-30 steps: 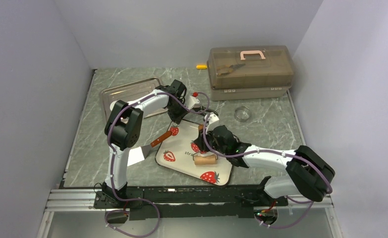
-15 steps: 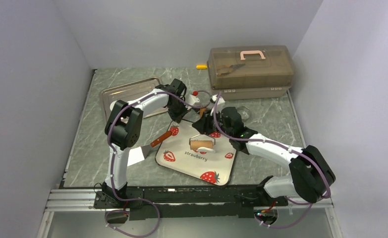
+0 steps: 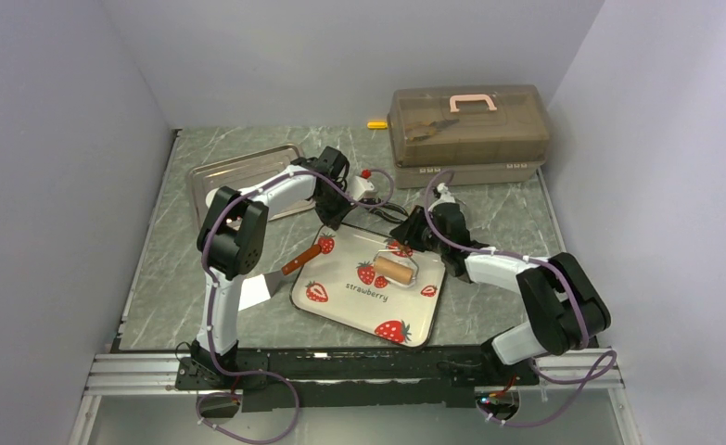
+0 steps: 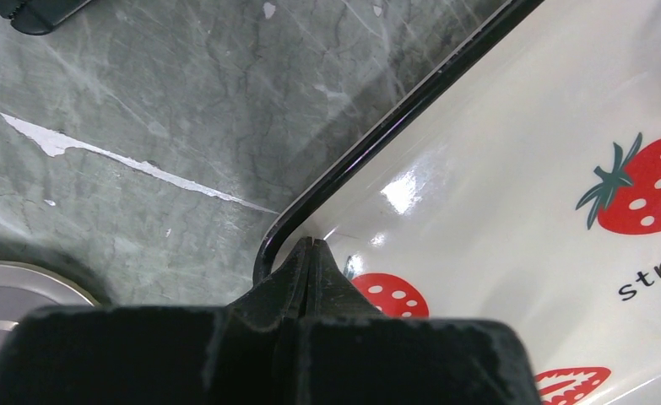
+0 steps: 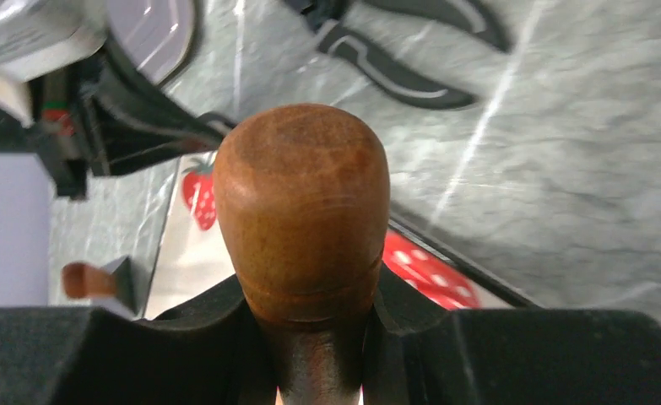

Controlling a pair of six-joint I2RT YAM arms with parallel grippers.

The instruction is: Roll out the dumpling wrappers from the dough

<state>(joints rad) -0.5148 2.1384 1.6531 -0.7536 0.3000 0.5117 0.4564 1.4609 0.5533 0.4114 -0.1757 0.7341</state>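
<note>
The strawberry plate point(image 3: 350, 311) sits skewed at centre frame, its black rim running diagonally. Grey surface point(image 3: 159, 264) lies open along the left of the frame, and more lies open at the right, between the plate and the wall. The near strip below the plate is narrow.

The left claw point(image 4: 311, 257) is fully closed and holds nothing. Its tips are pressed together right at the plate's upper-left corner, over the inner side of the rim.

The right claw point(image 5: 306, 316) is part closed around the brown wooden handle point(image 5: 301, 194) of the roller point(image 3: 394, 271), with one finger on each side of the handle's neck. From above, this claw sits at the plate's upper-right edge. The roller's wooden cylinder lies on the plate just inside that edge, above the printed word.

I can make out the dough in the view from above. The plate's face is pale, and a little white dough shows on it at the roller, though I can't tell exactly where it lies against the cylinder.

A scraper point(image 3: 289, 267) lies on the surface just beside the plate's left edge, with its brown handle pointing at the upper-left corner.

A metal tray point(image 3: 238, 176) sits in the upper left, with the left arm crossing its right end.

At the upper right a lidded translucent brown box point(image 3: 470, 139) with a pink handle stands against the back. A dark tool shows through its lid, and a small yellow piece point(image 3: 376, 124) lies just left of it.
</note>
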